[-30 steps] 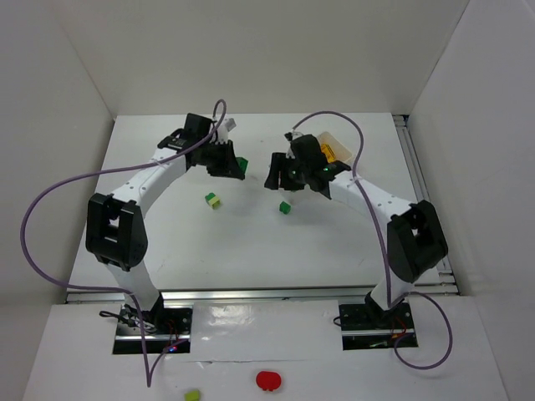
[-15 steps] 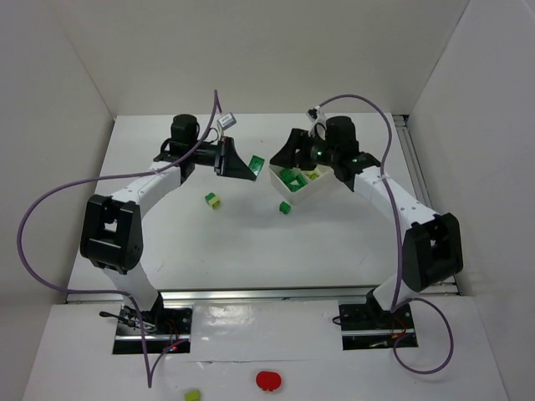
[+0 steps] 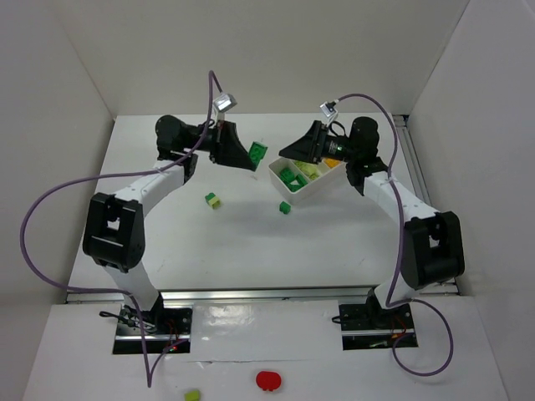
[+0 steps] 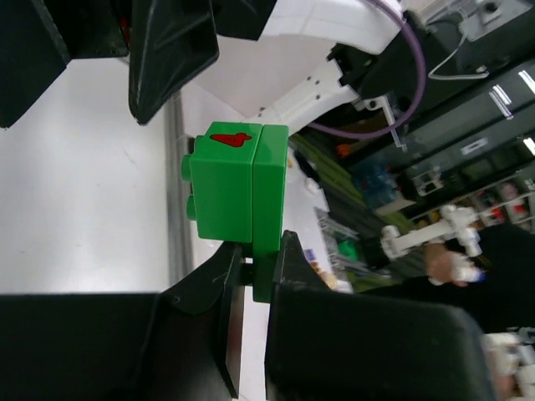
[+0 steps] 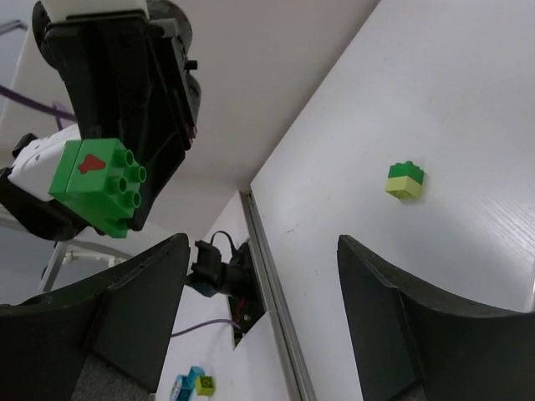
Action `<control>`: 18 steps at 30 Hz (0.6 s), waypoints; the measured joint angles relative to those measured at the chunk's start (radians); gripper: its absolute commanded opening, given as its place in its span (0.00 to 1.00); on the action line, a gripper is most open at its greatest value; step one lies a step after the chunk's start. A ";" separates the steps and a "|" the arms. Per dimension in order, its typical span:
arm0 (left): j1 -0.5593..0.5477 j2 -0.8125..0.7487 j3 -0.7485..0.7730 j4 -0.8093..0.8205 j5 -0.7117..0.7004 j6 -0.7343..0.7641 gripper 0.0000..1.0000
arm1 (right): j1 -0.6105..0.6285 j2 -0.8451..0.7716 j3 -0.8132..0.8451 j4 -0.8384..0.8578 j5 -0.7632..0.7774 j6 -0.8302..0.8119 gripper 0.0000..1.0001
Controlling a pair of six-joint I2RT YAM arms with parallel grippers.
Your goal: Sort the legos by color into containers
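My left gripper (image 3: 247, 155) is shut on a dark green lego (image 3: 258, 153) and holds it in the air, just left of the white tray (image 3: 313, 194). In the left wrist view the lego (image 4: 238, 188) is pinched at its lower edge between my fingers (image 4: 209, 276). My right gripper (image 3: 299, 151) is open and empty above the tray's far left corner. The tray holds dark green (image 3: 290, 176), lime (image 3: 311, 170) and orange (image 3: 331, 164) legos. Two loose legos lie on the table: a green-on-lime one (image 3: 213, 200), also in the right wrist view (image 5: 405, 180), and a green one (image 3: 284, 207).
A flat red round thing (image 3: 267, 381) and a lime brick (image 3: 192, 394) lie on the near ledge behind the arm bases. White walls close in the table on the left, back and right. The left arm's purple cable (image 3: 50, 200) loops out to the left.
My left gripper has risen and moved right with the green lego, toward the tray. My right gripper has swung up and back, uncovering the tray.
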State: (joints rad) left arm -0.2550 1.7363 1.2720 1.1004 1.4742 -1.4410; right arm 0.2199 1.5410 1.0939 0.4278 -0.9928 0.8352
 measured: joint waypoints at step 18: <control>0.184 0.359 -0.091 0.164 0.017 -0.552 0.00 | 0.002 -0.020 0.092 -0.483 0.344 -0.280 0.80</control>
State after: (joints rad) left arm -0.0708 2.0953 1.1812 1.2648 1.4910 -1.9930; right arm 0.2214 1.5211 1.1854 -0.0547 -0.6483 0.5556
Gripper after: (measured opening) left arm 0.174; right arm 0.796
